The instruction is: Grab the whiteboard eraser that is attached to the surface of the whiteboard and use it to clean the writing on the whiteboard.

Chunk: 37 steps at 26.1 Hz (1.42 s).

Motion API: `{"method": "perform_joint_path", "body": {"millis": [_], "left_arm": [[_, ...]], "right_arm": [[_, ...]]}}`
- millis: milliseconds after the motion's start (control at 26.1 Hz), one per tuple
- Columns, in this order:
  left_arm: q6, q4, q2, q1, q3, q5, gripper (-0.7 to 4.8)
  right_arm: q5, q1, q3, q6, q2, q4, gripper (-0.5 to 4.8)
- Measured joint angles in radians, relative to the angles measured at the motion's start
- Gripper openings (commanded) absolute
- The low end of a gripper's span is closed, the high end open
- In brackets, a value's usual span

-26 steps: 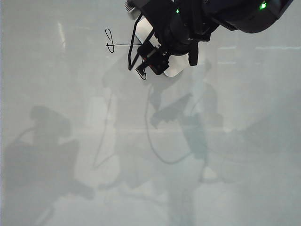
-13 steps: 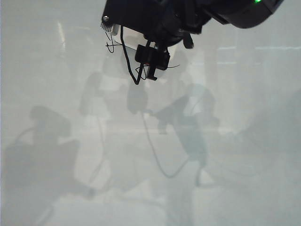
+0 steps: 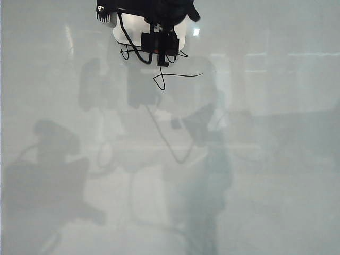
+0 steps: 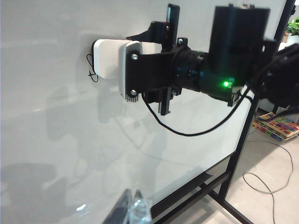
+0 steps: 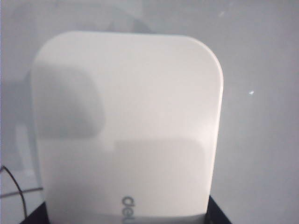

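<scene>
The white whiteboard eraser (image 3: 132,32) sits flat against the whiteboard (image 3: 265,159) at the top of the exterior view. My right gripper (image 3: 157,38) is shut on it. The eraser covers the upper part of the black writing (image 3: 178,75); loops and a horizontal stroke show beside and below it. In the right wrist view the eraser (image 5: 126,121) fills the picture between the dark fingers (image 5: 218,213), with a thin line of writing (image 5: 10,183) at one side. The left wrist view shows the eraser (image 4: 108,58) on the board over the writing (image 4: 90,68). My left gripper (image 4: 133,207) hangs away from the board, shut and empty.
Dim shadows and reflections of both arms (image 3: 53,175) spread over the glossy board. Along the board's edge runs its black stand (image 4: 236,149). Beyond it are loose cables (image 4: 261,182) and a colourful mat (image 4: 280,126) on the floor.
My right gripper has carried the eraser up and to the left across the board, and its wrist has rolled. The lower stroke of the writing now shows. The left arm stayed still.
</scene>
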Motion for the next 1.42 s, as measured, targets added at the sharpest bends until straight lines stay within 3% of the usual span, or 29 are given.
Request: {"method": "perform_joint_path", "body": {"millis": [153, 345, 766, 1187, 1417], "left_arm": [[0.000, 0.000, 0.000, 0.000, 0.000, 0.000, -0.05], [0.000, 0.000, 0.000, 0.000, 0.000, 0.000, -0.05], [0.000, 0.000, 0.000, 0.000, 0.000, 0.000, -0.05], [0.000, 0.000, 0.000, 0.000, 0.000, 0.000, -0.05], [0.000, 0.000, 0.000, 0.000, 0.000, 0.000, -0.05]], "right_arm": [[0.116, 0.052, 0.064, -0.044, -0.001, -0.084, 2.56], [0.115, 0.131, 0.068, -0.055, 0.009, -0.127, 2.55], [0.142, 0.082, 0.070, -0.059, 0.117, -0.040, 2.52], [0.134, 0.049, 0.183, -0.066, 0.119, -0.079, 2.51], [0.160, 0.049, 0.195, -0.075, 0.182, 0.005, 2.51]]}}
